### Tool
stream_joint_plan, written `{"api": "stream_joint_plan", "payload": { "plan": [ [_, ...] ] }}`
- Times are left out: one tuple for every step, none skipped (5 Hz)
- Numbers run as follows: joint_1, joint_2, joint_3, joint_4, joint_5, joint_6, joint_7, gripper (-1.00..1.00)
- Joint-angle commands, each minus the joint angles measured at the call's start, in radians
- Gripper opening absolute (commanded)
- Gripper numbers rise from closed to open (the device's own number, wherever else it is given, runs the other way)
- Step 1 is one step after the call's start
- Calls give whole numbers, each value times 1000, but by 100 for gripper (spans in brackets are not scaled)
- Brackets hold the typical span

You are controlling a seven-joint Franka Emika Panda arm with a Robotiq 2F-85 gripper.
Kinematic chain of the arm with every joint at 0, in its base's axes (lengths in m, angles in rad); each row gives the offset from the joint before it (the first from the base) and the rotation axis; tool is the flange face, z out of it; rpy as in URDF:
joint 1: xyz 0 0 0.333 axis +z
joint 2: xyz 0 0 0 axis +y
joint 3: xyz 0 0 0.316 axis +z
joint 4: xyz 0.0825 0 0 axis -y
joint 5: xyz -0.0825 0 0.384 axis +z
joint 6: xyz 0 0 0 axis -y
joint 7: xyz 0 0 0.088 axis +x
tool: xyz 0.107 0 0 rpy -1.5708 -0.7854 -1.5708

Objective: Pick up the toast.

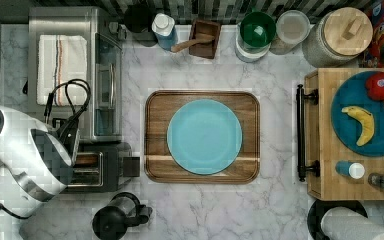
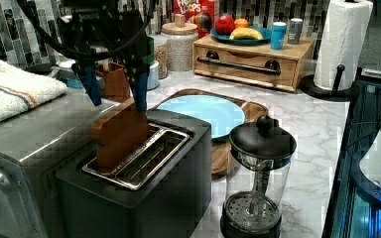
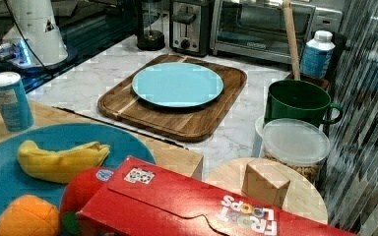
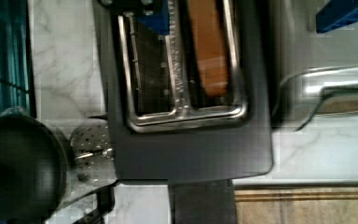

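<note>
The toast (image 2: 118, 138) is a brown slice standing upright in the far slot of the black toaster (image 2: 149, 193), with its upper half sticking out. In the wrist view the toast (image 4: 208, 51) is a tan strip in one slot of the toaster (image 4: 191, 149); the other slot is empty. My gripper (image 2: 118, 104) hangs just above the slice, open, one blue finger (image 2: 140, 91) on each side of its top edge. The same wrist view has my gripper (image 4: 251, 16) with blue fingertips wide apart around the toast. From the top view, the toast (image 1: 86, 160) peeks out beside the white arm (image 1: 25, 160).
A black-lidded French press (image 2: 258, 173) stands right beside the toaster. The steel toaster oven (image 2: 25, 148) with a striped cloth (image 2: 15, 91) on top borders the other side. A light blue plate (image 1: 204, 136) lies on the wooden tray (image 1: 155, 105) at the counter's centre.
</note>
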Motion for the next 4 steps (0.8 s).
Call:
{"api": "stream_joint_plan", "payload": {
  "plan": [
    [97,-22,113,20,80,63,101,8],
    [84,-36,117,-40,117,102,73,-100],
    [81,-43,112,-47,126,116,75,-100],
    [82,-41,110,-7,102,65,78,-100]
  ]
}}
